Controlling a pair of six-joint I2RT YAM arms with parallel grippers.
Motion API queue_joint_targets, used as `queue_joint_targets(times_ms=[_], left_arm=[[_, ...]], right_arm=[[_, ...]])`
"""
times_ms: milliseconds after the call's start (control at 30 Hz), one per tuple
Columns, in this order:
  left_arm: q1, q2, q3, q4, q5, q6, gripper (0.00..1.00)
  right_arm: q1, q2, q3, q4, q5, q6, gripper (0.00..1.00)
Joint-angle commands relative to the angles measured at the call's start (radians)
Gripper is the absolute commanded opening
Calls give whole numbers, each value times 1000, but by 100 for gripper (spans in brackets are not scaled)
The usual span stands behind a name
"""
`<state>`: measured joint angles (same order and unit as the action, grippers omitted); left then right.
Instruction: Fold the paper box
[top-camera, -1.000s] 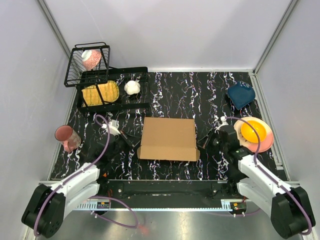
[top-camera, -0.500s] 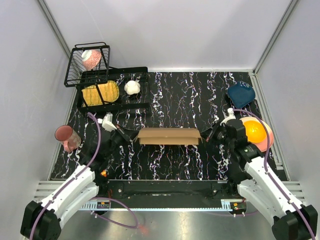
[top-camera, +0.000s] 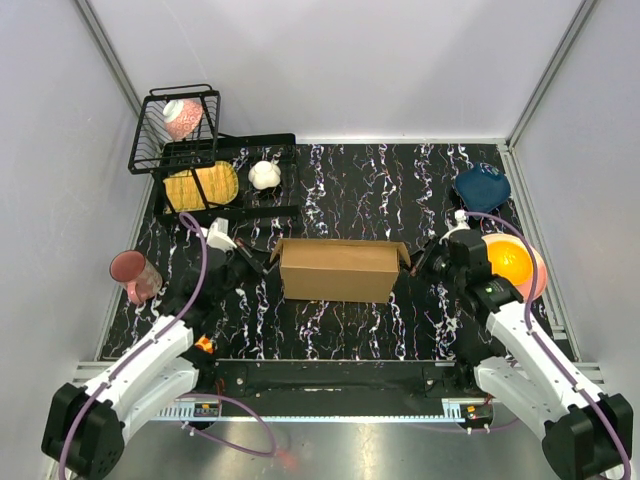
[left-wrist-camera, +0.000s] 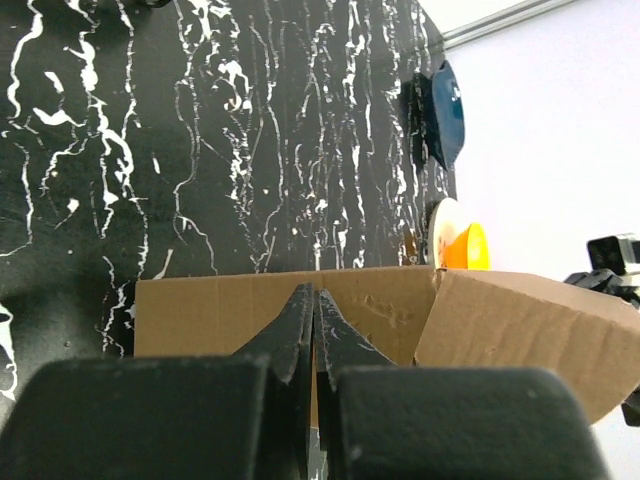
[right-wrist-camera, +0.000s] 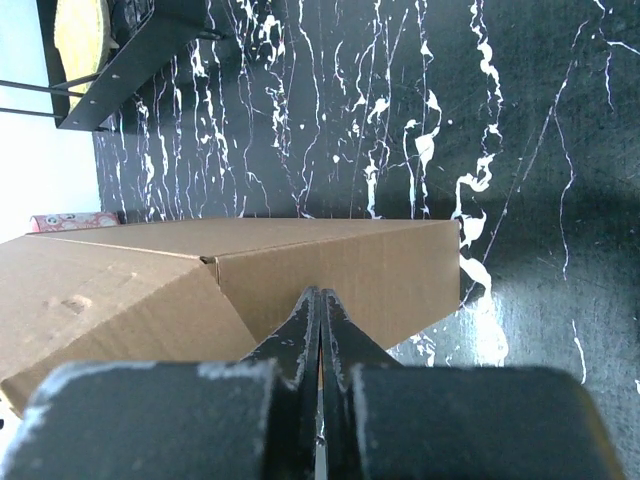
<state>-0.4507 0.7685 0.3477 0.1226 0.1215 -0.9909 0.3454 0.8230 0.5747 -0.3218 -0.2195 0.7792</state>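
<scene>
Mid-frame in the top view, the box (top-camera: 338, 272) stands partly raised on the table (top-camera: 350, 190), its long axis running left to right. At its left end sits the left gripper (top-camera: 257, 266), and at its right end the right gripper (top-camera: 418, 264), so each arm is nearest its own end. Both pairs of jaws are pressed together with the thin cardboard of the box's ends between them. In the wrist views their tips meet the cardboard end walls. I'd judge the next move is for both grippers to open, let go of those ends and draw away outward.
</scene>
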Motion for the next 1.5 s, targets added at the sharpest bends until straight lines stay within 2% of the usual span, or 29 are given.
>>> queue_joint_targets(times_ms=[0,233,400,533,567,633,700,800,900,967,1000,1100,1133,1300,1467], left_arm=[[-34,32,21,88,122,-11,0],[-32,-63,16,-99,-22,57,1],[-31,-152,51,-273,-149,90,10],[-31,-181,74,-353,-215,97,26],[-31,-181,79,-388,-242,98,39],[-31,-175,108,-446,-287,97,48],[-31,-167,141,-541,-361,89,54],[-29,-199,171,-636,-454,81,57],[-31,-282,189,-684,-522,89,58],[-29,-342,203,-715,-580,101,59],[-31,-357,220,-722,-594,110,59],[-31,-405,249,-701,-600,179,59],[-31,-409,254,-690,-596,198,59],[-31,-397,292,-584,-461,334,60],[-31,-367,295,-525,-349,377,61]], right_arm=[[21,15,1,66,-90,15,0],[20,-27,-9,11,-40,-11,0],[21,-70,13,-59,15,-41,0],[21,-84,31,-118,58,-58,1],[21,-90,36,-131,69,-60,1],[21,-96,53,-178,110,-70,3],[21,-108,91,-233,161,-77,5],[21,-139,181,-373,304,-103,10],[21,-223,243,-419,362,-159,25],[21,-298,254,-376,313,-227,49],[21,-314,266,-361,287,-250,55],[21,-297,290,-318,160,-351,68],[21,-279,300,-316,102,-398,68],[21,-148,349,-323,-18,-463,63],[21,-107,337,-318,-18,-468,57]])
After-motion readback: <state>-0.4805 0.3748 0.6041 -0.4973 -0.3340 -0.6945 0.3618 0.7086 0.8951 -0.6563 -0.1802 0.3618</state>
